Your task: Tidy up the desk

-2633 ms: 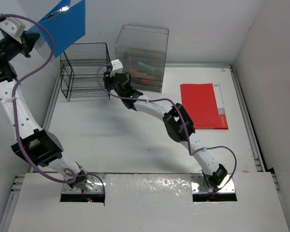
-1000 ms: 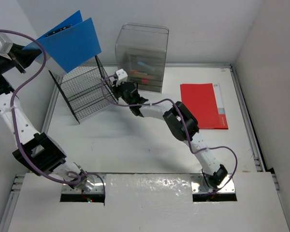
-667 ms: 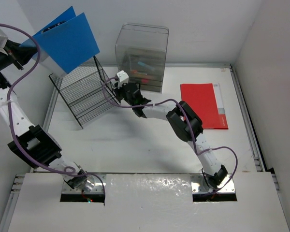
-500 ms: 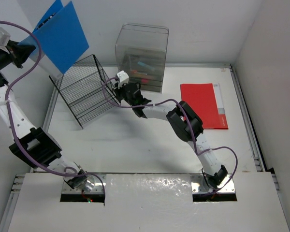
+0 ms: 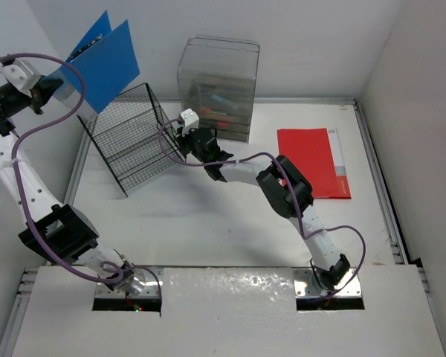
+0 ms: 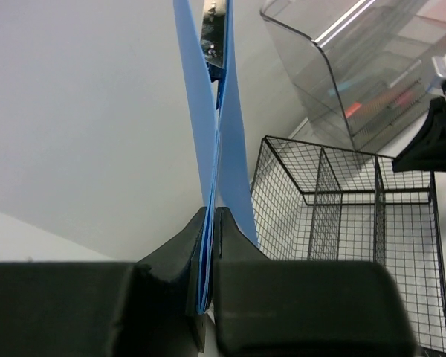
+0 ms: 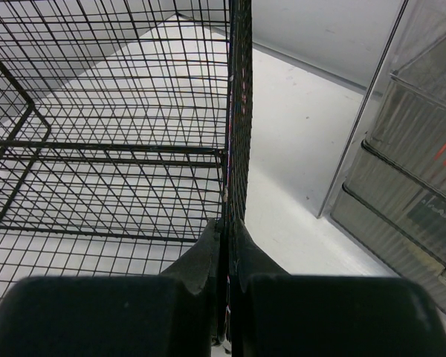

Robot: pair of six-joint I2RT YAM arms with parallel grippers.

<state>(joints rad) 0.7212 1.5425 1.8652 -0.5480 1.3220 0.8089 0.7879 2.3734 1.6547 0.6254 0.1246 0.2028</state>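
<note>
Gripping, left: the left gripper (image 6: 212,216) is clamped on one edge of a thin blue plastic folder (image 5: 104,59). It holds the folder up in the air at the far left, above and a little left of the rack.
Gripping, right: the right gripper (image 7: 227,223) is pinched shut on one wire wall of the black wire-mesh rack (image 5: 126,145). The rack stands tipped on its lower edge with its open mouth leaning toward the blue folder.
Counter: the large flat white counter with grey metal rails (image 5: 208,223) carries everything. The rack sits at its far left, and a clear plastic drawer box (image 5: 219,82) stands at the back just right of the rack. A flat red folder (image 5: 312,162) lies well apart on the right.
Step, as I read it: filing the blue folder into the tipped rack, with the red folder not yet handled.
Risk, snagging: the blue folder's two leaves spread apart at the end away from the gripper. A loose corner could catch the rack's rim or an inner divider and buckle instead of sliding in.
Risk, slipping: the blue folder hangs from a narrow pinch on a single edge. A knock against the mesh could swing it or pull it free, and it might fall past the left rail.
Risk, rack turning: thin wire gives little to bite on. A push from the blue folder could twist the rack in the pinch, so that it drops flat or skids.
Risk, crowding: the drawer box stands close beside the right gripper. A sideways correction there could bump it.
</note>
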